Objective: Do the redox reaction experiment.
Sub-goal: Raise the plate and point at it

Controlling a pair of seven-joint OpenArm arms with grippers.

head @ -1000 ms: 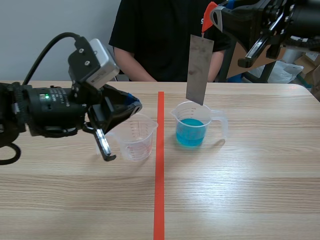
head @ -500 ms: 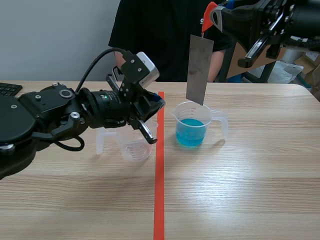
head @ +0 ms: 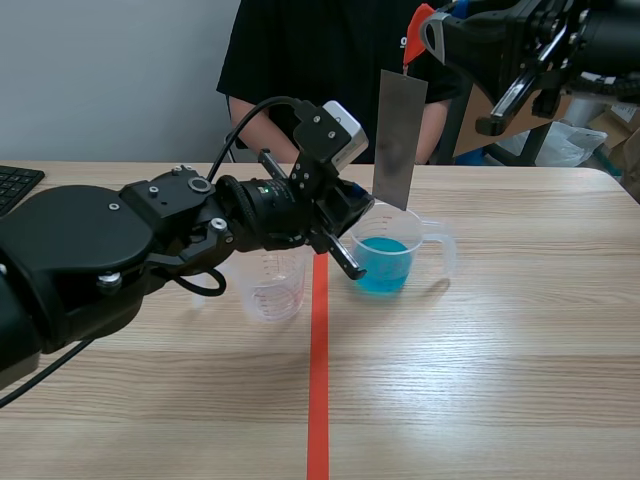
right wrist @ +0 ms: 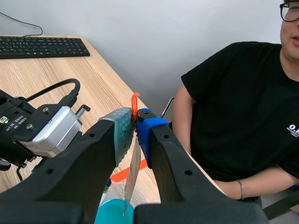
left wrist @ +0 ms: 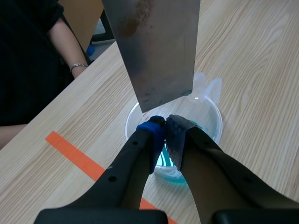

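Observation:
A clear beaker of blue liquid [head: 385,256] stands just right of the red tape line. Above it hangs a grey metal plate [head: 399,139], lower edge near the beaker's rim, with my right gripper [head: 424,30] shut on the plate's orange-tabbed top. My left gripper [head: 343,258] is shut on nothing, its tips at the beaker's near-left rim. In the left wrist view the shut fingers [left wrist: 154,133] sit over the beaker rim [left wrist: 214,108], with the plate [left wrist: 156,46] just ahead. The right wrist view shows the plate [right wrist: 133,170] edge-on between the right gripper [right wrist: 134,122] fingers, blue liquid [right wrist: 112,212] below.
An empty clear measuring beaker [head: 273,283] stands left of the tape line, partly behind my left arm. A person in a black shirt [head: 310,70] sits across the table. A keyboard [right wrist: 42,46] lies at the table's far left.
My left arm has swung right, from beside the empty beaker to the blue beaker's rim. The right arm and the plate have stayed still.

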